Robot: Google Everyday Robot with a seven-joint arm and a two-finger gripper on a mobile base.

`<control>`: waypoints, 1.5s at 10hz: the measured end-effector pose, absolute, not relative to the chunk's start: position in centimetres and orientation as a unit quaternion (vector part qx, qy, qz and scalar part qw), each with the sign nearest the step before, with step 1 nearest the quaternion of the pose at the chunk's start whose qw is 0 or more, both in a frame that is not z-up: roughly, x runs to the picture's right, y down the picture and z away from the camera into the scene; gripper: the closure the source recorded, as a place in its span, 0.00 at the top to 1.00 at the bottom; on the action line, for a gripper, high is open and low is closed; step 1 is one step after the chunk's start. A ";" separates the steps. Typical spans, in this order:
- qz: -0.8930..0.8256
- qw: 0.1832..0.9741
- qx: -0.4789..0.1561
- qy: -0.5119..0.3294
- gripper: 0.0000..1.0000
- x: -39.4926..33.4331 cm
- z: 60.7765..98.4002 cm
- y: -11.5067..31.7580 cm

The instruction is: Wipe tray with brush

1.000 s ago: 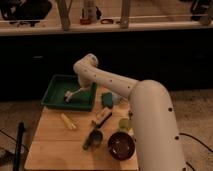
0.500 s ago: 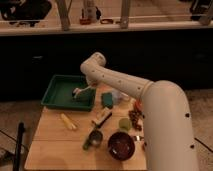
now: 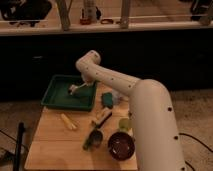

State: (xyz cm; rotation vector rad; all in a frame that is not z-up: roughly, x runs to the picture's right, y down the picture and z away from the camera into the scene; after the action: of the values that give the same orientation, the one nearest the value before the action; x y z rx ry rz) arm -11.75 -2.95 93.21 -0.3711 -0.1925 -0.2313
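Note:
The dark green tray (image 3: 56,99) sits at the back left corner of the wooden table. My arm comes up from the lower right, bends at a white elbow (image 3: 88,62) and reaches down over the tray. My gripper (image 3: 75,89) is raised over the right part of the tray floor. A small pale piece (image 3: 71,91) at its tip looks like the brush, above the tray floor. I cannot tell how the gripper holds it.
On the table in front of the tray lie a yellow corn-like piece (image 3: 67,121), a small green block (image 3: 107,100), a pale-and-dark bar (image 3: 102,117), a dark green item (image 3: 92,139), a yellow-green ball (image 3: 125,123) and a dark bowl (image 3: 121,145).
The gripper has swept over the tray, first to the right, then back a little to the left. The tray has stayed in place.

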 end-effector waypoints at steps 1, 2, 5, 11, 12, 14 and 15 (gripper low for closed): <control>-0.130 0.967 -0.191 -0.107 0.00 -13.2 93.5 -2.4; -0.151 0.961 -0.199 -0.120 0.00 -14.8 93.6 -1.7; -0.178 0.951 -0.213 -0.133 0.00 -16.2 92.7 0.1; -0.131 0.968 -0.197 -0.078 0.00 -7.6 90.6 -1.2; -0.116 0.973 -0.188 -0.065 0.00 -6.4 91.0 -2.3; -0.101 0.978 -0.177 -0.055 0.00 -6.0 91.9 -3.5; -0.098 0.978 -0.174 -0.057 0.00 -6.6 92.3 -3.8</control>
State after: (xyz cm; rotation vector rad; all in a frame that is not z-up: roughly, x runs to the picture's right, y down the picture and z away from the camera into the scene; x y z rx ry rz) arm -6.64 -3.79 92.30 -0.3512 -0.1154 -0.1979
